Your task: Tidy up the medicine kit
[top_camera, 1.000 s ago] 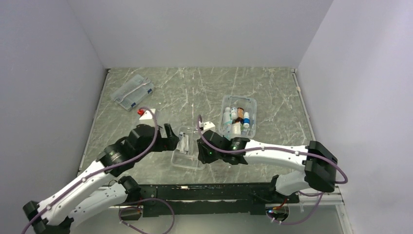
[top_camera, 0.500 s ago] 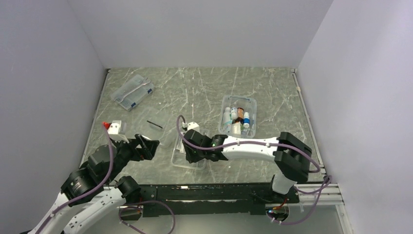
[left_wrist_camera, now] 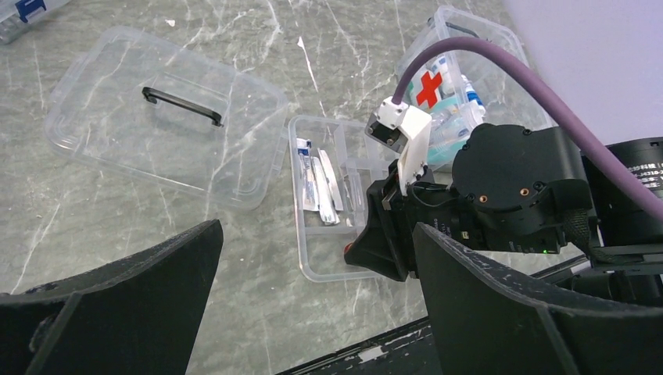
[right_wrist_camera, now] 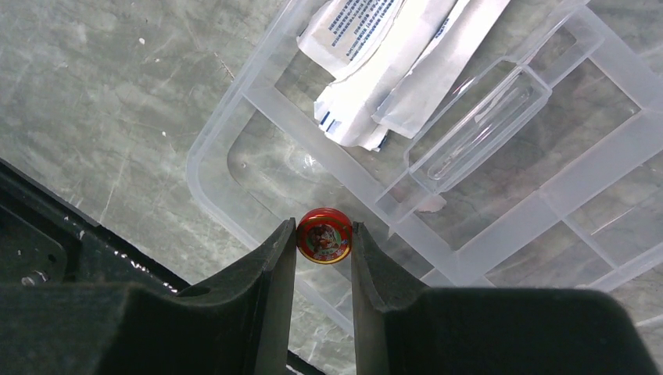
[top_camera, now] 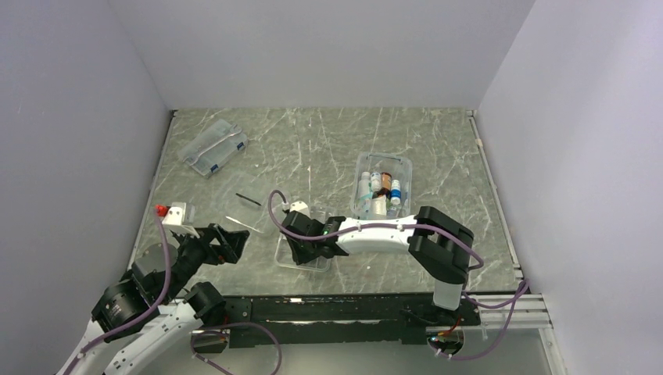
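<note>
Left arm (top_camera: pixel 188 254) retreated; right jaws, clamping red tin (right_wrist_camera: pixel 324 235), moved leftward

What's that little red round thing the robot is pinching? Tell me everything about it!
The red tin is small, round and shiny, with a picture on top too blurry to read. The right gripper pinches its sides between black jaws, top facing up, over a corner compartment of the clear tray. Whether it touches the tray floor is unclear.
</note>
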Controlling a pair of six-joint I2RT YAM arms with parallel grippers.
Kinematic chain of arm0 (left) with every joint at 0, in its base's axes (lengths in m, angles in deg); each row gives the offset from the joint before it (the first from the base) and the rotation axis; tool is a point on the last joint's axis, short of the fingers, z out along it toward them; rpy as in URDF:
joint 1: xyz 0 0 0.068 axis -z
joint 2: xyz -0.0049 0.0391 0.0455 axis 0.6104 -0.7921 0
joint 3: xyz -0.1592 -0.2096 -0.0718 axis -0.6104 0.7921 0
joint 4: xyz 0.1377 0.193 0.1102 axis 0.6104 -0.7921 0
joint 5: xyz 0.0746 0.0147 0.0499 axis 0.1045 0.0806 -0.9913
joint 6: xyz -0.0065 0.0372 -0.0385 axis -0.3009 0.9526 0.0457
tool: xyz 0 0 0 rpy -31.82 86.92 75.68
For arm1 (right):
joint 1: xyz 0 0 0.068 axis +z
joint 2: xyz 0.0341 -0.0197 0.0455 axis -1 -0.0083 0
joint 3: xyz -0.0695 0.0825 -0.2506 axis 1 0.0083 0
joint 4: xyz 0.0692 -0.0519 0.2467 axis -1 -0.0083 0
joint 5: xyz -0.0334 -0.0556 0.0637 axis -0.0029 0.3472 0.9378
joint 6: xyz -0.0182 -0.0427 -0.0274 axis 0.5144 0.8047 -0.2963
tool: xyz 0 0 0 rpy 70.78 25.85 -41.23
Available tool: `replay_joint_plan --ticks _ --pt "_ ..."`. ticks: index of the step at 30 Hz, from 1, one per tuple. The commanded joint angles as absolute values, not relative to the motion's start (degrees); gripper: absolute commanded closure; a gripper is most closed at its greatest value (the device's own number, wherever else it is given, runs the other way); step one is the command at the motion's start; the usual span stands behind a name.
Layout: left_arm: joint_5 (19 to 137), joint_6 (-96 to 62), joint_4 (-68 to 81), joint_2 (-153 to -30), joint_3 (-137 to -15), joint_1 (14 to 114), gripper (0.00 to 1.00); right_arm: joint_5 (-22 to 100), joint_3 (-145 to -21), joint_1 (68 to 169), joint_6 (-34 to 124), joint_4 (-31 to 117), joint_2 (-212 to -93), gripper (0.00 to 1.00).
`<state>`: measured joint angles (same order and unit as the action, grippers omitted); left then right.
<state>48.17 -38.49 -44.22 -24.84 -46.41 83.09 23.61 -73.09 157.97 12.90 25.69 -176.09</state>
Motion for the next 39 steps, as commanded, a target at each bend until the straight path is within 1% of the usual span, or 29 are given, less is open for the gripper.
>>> replay_joint_plan --ticks 1,3,7,9,21,25,27,30,36,39 --pt "46.9 -37.1 -43.6 -24.5 -45.8 83.1 0.00 23.2 -76.4 158.3 12.4 24.9 -177.1 0.89" --pt "46.8 -37.0 -43.6 -24.6 -45.8 83.1 0.01 22.9 -76.9 158.3 12.4 24.3 -177.3 0.86" --pt "47.0 -36.9 -43.3 -24.3 -45.5 83.2 0.01 22.0 -78.0 158.4 12.2 23.2 -176.8 0.70" --pt "47.0 -36.9 -43.2 -24.2 -45.4 83.2 0.01 21.5 -78.7 158.5 12.3 22.5 -176.4 0.65" --pt "47.5 -36.5 -42.7 -22.7 -45.0 83.2 0.01 18.7 -83.0 159.1 12.4 17.7 -175.1 0.61" --pt "48.0 -36.5 -42.6 -22.2 -44.9 83.2 0.01 15.1 -83.3 159.0 11.5 16.1 -173.5 0.53" --pt "48.2 -36.5 -42.6 -22.0 -44.8 83.2 0.01 12.6 -83.6 158.9 10.5 15.0 -173.1 0.46" --pt "48.6 -36.5 -42.3 -21.8 -44.8 83.2 0.01 9.6 -84.2 158.2 8.1 13.3 -173.3 0.41" --pt "48.7 -36.4 -42.1 -21.0 -44.5 83.2 0.01 5.6 -84.5 157.2 2.5 14.0 -173.2 0.40" --pt "48.8 -36.4 -42.2 -20.7 -44.6 83.3 0.01 4.7 -85.7 156.3 -0.5 13.1 -174.3 0.44"
